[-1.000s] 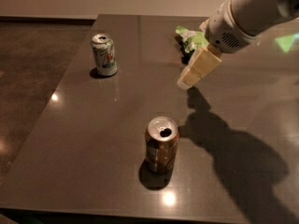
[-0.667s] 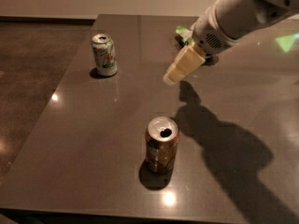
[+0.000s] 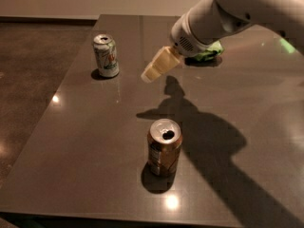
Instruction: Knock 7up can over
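Observation:
The 7up can [image 3: 106,55], white and green with a silver top, stands upright near the far left edge of the dark table [image 3: 85,141]. My gripper [image 3: 151,73], cream-coloured, hangs above the table to the right of the can, a short gap away, pointing down and left toward it. The white arm reaches in from the upper right.
A brown-copper can [image 3: 164,147] with an open top stands upright in the near middle of the table. A green snack bag [image 3: 208,55] lies at the back, mostly hidden behind the arm. The table's left edge runs close to the 7up can; the floor lies beyond.
My gripper has moved left across the table, from near the snack bag toward the 7up can. Both cans stand where they were.

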{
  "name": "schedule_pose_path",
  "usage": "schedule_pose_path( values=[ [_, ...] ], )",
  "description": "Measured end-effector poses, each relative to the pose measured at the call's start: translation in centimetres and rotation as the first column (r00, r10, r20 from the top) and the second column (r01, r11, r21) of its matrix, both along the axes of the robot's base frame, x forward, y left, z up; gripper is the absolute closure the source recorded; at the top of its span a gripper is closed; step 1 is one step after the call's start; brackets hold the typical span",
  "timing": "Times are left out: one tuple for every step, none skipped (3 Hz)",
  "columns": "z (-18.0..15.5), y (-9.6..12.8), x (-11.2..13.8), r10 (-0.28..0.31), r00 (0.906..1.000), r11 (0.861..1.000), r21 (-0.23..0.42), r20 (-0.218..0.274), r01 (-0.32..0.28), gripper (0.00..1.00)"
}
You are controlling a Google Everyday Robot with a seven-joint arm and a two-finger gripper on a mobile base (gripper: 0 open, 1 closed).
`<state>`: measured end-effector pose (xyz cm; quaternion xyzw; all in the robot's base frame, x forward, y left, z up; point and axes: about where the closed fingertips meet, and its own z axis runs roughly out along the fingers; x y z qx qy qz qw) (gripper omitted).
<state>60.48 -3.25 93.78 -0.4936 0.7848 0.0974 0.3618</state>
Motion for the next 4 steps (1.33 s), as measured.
schedule_pose_path(
  values=[
    [-0.7,2.3,1.1,-0.014,0.9999,1.000,0.027,-0.001,0.014,0.00],
    [-1.5,5.2,1.9,-0.050,0.9987,0.997,0.064,0.012,0.049,0.00],
    [-2.1,9.9,3.5,-0.105,0.9935,0.988,0.117,0.043,0.099,0.00],
    [-2.5,10.7,4.1,-0.092,0.9945,0.989,0.122,0.050,0.086,0.00]
  ],
)
